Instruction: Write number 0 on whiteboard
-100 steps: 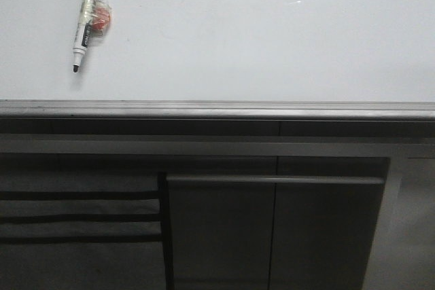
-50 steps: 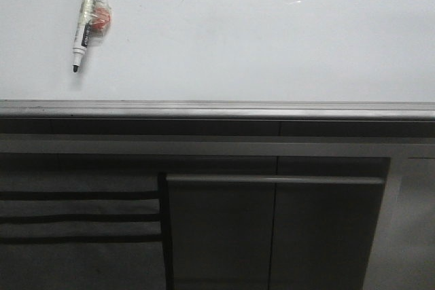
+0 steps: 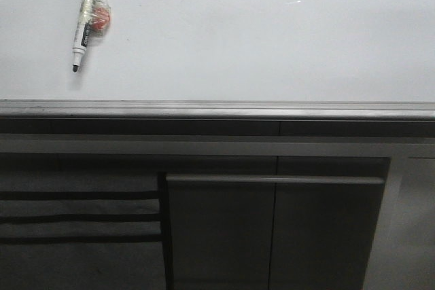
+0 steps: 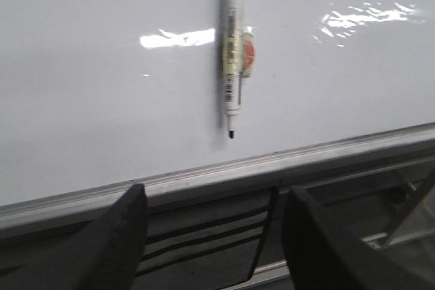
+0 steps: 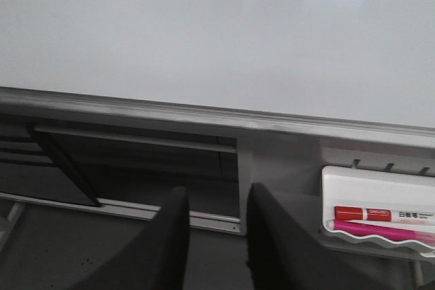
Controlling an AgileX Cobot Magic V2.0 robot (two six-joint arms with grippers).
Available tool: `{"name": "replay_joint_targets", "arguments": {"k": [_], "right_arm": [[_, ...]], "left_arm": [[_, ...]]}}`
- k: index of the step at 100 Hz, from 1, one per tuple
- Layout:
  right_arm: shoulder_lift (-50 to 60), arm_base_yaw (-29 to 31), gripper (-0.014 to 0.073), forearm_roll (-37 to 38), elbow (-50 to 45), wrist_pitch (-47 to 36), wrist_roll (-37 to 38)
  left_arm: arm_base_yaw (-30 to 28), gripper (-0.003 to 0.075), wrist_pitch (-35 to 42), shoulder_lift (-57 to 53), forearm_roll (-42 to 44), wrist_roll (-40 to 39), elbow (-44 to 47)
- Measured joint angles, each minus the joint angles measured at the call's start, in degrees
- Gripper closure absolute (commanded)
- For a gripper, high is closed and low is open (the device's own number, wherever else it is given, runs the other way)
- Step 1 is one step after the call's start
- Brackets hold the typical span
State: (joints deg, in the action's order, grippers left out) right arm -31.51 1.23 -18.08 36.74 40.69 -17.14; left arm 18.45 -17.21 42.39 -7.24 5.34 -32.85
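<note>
The whiteboard (image 3: 238,39) is glossy white with glare along its far edge and a grey metal rail (image 3: 217,109) at its near edge. No number 0 shows on it. A white marker with a black tip (image 3: 86,18) lies on the board at the far left, uncapped, with a red-orange lump (image 3: 102,18) taped to its side. In the left wrist view the marker (image 4: 234,45) is on the board (image 4: 102,100), well beyond my left gripper (image 4: 215,195), which is open and empty over the rail. My right gripper (image 5: 217,195) is empty, its fingers a narrow gap apart, below the board's rail.
Grey cabinet panels (image 3: 272,229) and a dark slatted panel (image 3: 78,215) lie below the rail. A white tray (image 5: 380,219) holding a red marker and a pink marker hangs under the rail, to the side of my right gripper.
</note>
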Motion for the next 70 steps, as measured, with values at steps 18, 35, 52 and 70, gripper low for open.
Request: {"name": "replay_joint_targets", "arguments": {"k": [18, 35, 52, 70], "right_arm": [[-1.36, 0.0, 0.0393, -3.76, 0.0, -0.35, -4.09], [-1.36, 0.0, 0.0393, -4.27, 0.0, -0.35, -4.51], [-1.36, 0.0, 0.0393, -4.27, 0.0, 0.99, -4.61], [-1.36, 0.0, 0.0393, -4.27, 0.0, 1.96, -4.73]], "left_arm": [[5.08, 0.0301, 6.54, 10.82, -0.14, 0.1, -2.39], [5.49, 0.0301, 7.43, 23.47, 1.44, 0.1, -9.01], [4.75, 0.0301, 7.29, 32.58, 3.09, 0.1, -15.93], [3.09, 0.0301, 6.99, 39.08, 3.11, 0.2, -21.18]]}}
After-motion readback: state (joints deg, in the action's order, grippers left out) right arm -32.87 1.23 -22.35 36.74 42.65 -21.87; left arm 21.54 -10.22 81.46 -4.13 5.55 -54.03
